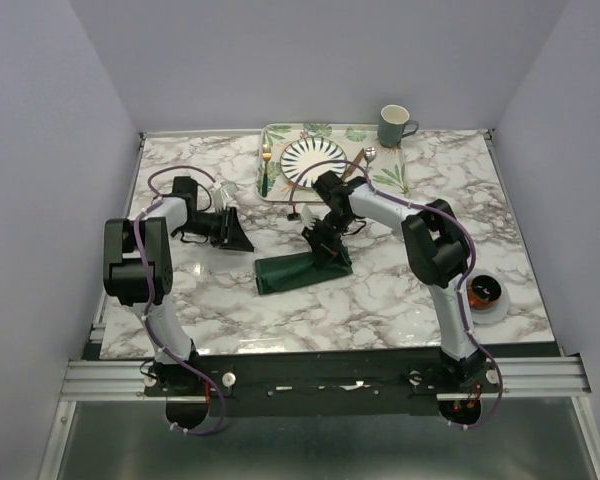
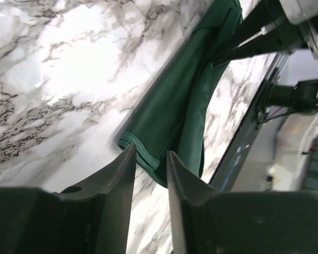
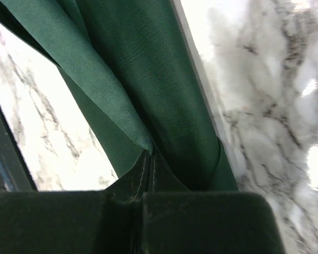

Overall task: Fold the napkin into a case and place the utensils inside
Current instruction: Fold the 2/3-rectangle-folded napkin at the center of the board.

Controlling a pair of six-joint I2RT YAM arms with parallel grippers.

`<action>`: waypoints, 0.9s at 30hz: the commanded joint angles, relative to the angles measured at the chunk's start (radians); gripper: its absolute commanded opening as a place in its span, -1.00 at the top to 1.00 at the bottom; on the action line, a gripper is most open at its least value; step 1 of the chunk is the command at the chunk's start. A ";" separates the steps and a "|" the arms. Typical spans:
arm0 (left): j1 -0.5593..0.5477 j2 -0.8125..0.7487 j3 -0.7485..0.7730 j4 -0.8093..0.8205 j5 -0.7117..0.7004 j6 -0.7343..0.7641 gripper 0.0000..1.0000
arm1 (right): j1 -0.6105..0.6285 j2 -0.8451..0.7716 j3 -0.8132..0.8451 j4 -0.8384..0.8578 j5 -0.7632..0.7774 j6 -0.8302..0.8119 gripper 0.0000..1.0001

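The napkin (image 1: 298,273) lies mid-table as a narrow dark green folded strip. My right gripper (image 1: 326,252) is at its right end, shut on a raised fold of the cloth (image 3: 150,153). My left gripper (image 1: 242,236) hovers just left of the strip, apart from it. Its jaws (image 2: 151,159) stand a little open with nothing between them, and the napkin's hemmed corner (image 2: 143,151) lies just beyond the tips. A gold fork (image 1: 266,166) and a silver spoon (image 1: 368,156) rest on the tray either side of the plate. The knife is partly hidden by the right arm.
A leaf-patterned tray (image 1: 280,132) at the back holds a striped plate (image 1: 310,160). A green mug (image 1: 395,125) stands behind its right end. A small white dish with something orange (image 1: 486,296) sits near the right arm's base.
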 commanded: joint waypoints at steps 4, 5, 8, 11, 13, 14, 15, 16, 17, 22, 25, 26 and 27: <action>-0.009 -0.286 -0.127 -0.048 0.027 0.359 -0.05 | 0.020 -0.021 -0.056 -0.034 -0.071 0.026 0.99; -0.019 -0.313 -0.157 -0.048 -0.004 0.438 -0.08 | 0.020 -0.024 -0.053 -0.037 -0.086 0.029 0.99; -0.083 -0.409 -0.203 -0.049 -0.061 0.552 -0.18 | 0.020 -0.029 -0.044 -0.051 -0.117 0.042 0.99; -0.196 -0.501 -0.291 0.033 -0.129 0.606 -0.26 | 0.021 -0.017 -0.033 -0.060 -0.128 0.059 0.99; -0.262 -0.549 -0.317 0.111 -0.213 0.592 -0.33 | 0.020 0.000 -0.027 -0.068 -0.134 0.073 0.99; -0.298 -0.555 -0.335 0.132 -0.245 0.583 -0.34 | 0.020 0.005 -0.017 -0.073 -0.139 0.076 0.99; -0.353 -0.554 -0.340 0.148 -0.284 0.574 -0.36 | 0.021 0.010 -0.015 -0.080 -0.145 0.085 0.99; -0.379 -0.551 -0.345 0.168 -0.296 0.562 -0.37 | 0.018 0.010 -0.013 -0.079 -0.151 0.090 0.99; -0.401 -0.545 -0.345 0.181 -0.311 0.551 -0.37 | 0.020 0.013 -0.013 -0.080 -0.160 0.095 0.99; -0.511 -0.486 -0.343 0.234 -0.387 0.528 -0.35 | 0.018 0.028 -0.009 -0.091 -0.191 0.122 0.99; -0.548 -0.436 -0.322 0.238 -0.393 0.516 -0.30 | 0.017 0.040 -0.001 -0.091 -0.198 0.134 0.99; -0.557 -0.423 -0.314 0.236 -0.400 0.508 -0.29 | 0.017 0.043 -0.001 -0.092 -0.200 0.137 0.99; -0.566 -0.411 -0.300 0.233 -0.405 0.506 -0.29 | 0.012 0.049 0.003 -0.094 -0.200 0.138 0.99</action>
